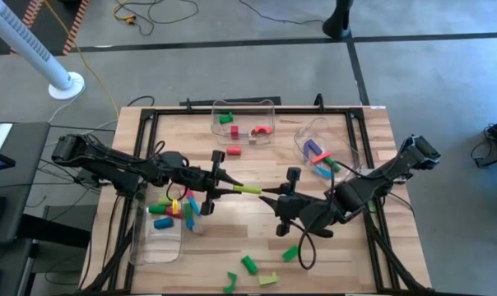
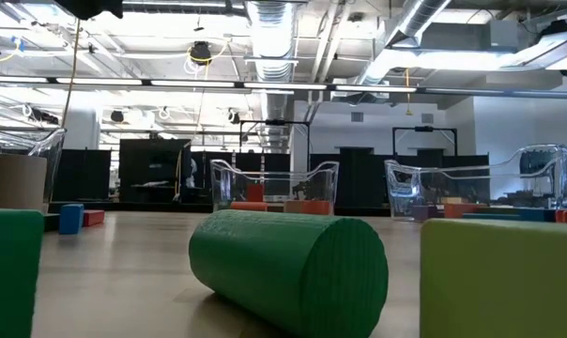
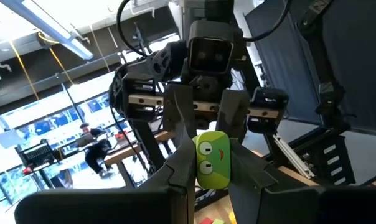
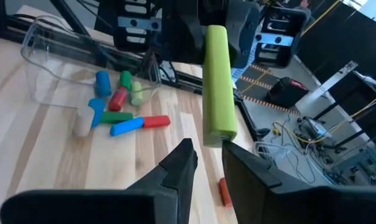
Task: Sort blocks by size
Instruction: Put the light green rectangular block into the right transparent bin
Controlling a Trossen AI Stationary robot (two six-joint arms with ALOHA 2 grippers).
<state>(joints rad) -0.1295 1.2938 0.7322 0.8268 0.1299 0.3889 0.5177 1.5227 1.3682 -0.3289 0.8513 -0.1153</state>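
Left hand (image 1: 229, 187) pinches the lime bar (image 1: 247, 190) mid-air above the surface; right hand (image 1: 269, 194), part-spread at its far end, risks dropping it through mistimed handover.

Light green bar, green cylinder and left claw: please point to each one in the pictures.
light green bar (image 4: 218, 87), right wrist view, middle of its long side
green cylinder (image 2: 288, 268), low view, its curved side
left claw (image 1: 229, 187), high view, between its fingertips
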